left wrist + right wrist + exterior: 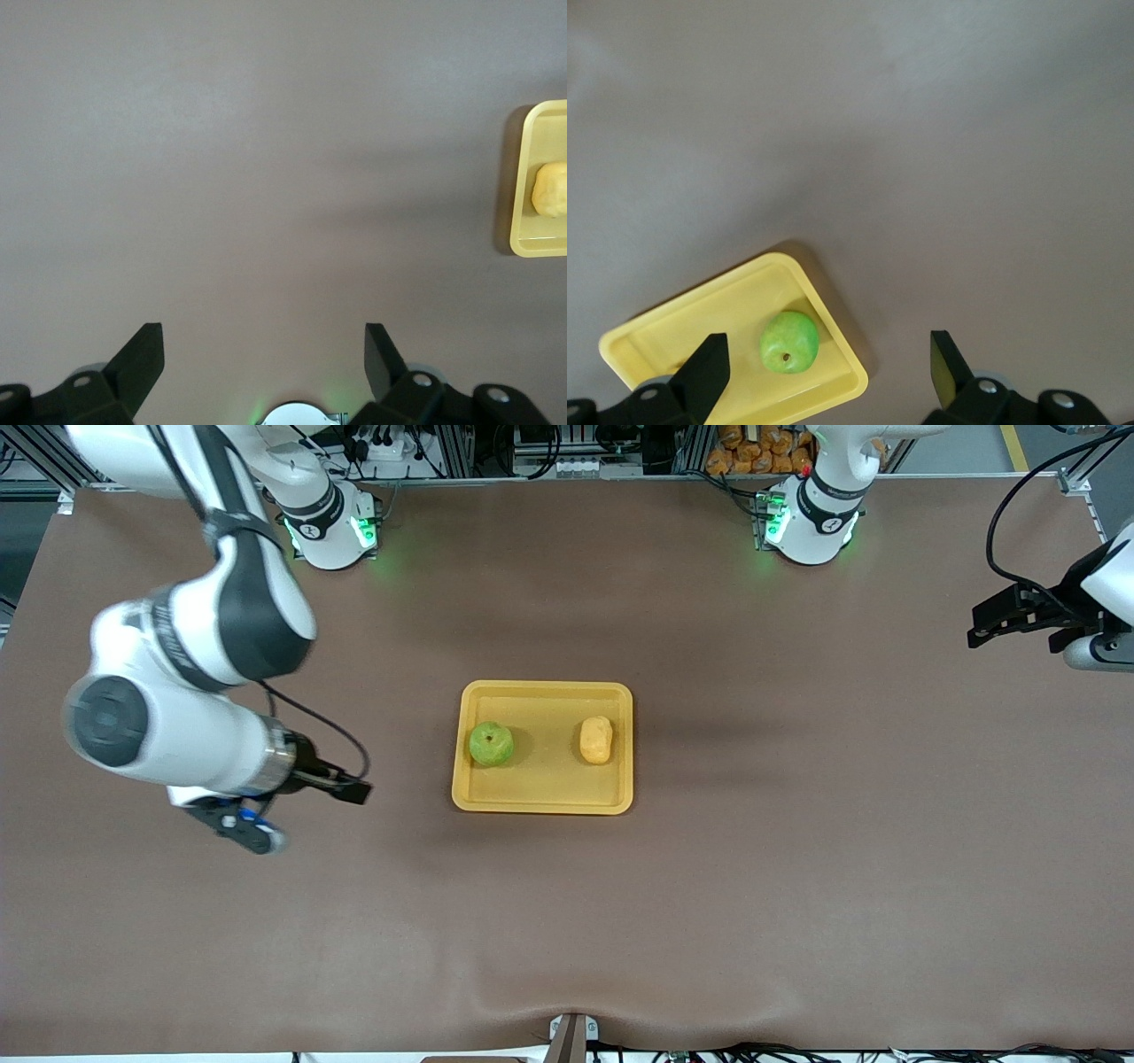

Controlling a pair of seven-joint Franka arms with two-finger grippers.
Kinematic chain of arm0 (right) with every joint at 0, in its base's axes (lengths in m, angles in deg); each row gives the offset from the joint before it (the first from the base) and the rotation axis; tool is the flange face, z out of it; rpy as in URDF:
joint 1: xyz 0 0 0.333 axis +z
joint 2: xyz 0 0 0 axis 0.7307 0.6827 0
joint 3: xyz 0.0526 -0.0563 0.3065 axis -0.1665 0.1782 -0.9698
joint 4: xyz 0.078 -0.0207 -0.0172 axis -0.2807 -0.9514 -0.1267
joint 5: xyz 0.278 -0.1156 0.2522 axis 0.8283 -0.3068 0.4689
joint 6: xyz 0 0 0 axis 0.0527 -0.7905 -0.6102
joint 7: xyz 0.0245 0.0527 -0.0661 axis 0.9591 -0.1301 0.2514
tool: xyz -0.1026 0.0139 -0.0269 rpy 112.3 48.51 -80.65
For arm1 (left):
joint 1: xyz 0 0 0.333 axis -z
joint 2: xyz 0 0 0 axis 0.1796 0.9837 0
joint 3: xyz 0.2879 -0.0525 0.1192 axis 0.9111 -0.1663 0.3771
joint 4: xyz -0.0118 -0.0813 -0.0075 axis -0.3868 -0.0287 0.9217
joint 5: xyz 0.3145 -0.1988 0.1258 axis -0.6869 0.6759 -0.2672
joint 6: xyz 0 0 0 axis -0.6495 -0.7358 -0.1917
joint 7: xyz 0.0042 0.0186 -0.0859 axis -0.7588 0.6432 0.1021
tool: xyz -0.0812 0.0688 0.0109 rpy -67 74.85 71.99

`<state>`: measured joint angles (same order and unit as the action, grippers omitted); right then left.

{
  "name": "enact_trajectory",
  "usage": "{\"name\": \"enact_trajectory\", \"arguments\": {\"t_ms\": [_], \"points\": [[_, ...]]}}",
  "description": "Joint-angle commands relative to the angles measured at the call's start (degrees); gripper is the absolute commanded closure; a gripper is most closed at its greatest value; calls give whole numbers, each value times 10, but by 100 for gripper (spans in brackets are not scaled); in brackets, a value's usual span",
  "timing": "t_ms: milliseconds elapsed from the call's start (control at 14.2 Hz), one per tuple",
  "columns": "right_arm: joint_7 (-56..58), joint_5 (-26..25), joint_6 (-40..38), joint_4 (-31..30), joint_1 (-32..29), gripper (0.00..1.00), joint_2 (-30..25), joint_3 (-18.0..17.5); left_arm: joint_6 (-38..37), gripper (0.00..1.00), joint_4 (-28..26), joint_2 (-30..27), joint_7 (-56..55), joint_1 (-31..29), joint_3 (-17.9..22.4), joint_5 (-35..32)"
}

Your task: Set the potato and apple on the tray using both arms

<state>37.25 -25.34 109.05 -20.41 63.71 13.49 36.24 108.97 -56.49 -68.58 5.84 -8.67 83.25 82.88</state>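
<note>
Both items are found in the tray (542, 788), which sits mid-table. The apple (491, 744) is placed at the end toward the right gripper (257, 815), the potato (596, 740) at the end toward the left gripper (1010, 622), well apart from each other. Each gripper is held spread open over bare table (797, 886), well clear of the tray, at its own arm's end.

Item count on the worktop (797, 868):

- Tray (542, 802): one, yellow-orange, rectangular.
- Apple (491, 744): one, green, lying in the tray at the 9 o'clock side.
- Potato (596, 740): one, yellow-orange, lying in the tray at the 3 o'clock side.
- Arms: two, white with black joints.
- Grippers: two, namely the left gripper (1010, 620) and the right gripper (341, 784), one per arm, each with fingers spread and nothing held.
</note>
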Motion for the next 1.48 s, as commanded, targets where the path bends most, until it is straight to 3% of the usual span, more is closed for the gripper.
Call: {"name": "enact_trajectory", "arguments": {"t_ms": [0, 915, 1408], "points": [[11, -4, -14, -5, -37, 0, -32, -11, 8, 0, -5, -2, -10, -1, -1, -2], [244, -28, -104, -9, -164, 0, -143, -16, 16, 0, -5, 3, -9, -4, -1, -5], [287, -41, -141, -24, -188, 0, -212, -12, 15, 0, -3, 5, -9, -4, -1, -5]]}}
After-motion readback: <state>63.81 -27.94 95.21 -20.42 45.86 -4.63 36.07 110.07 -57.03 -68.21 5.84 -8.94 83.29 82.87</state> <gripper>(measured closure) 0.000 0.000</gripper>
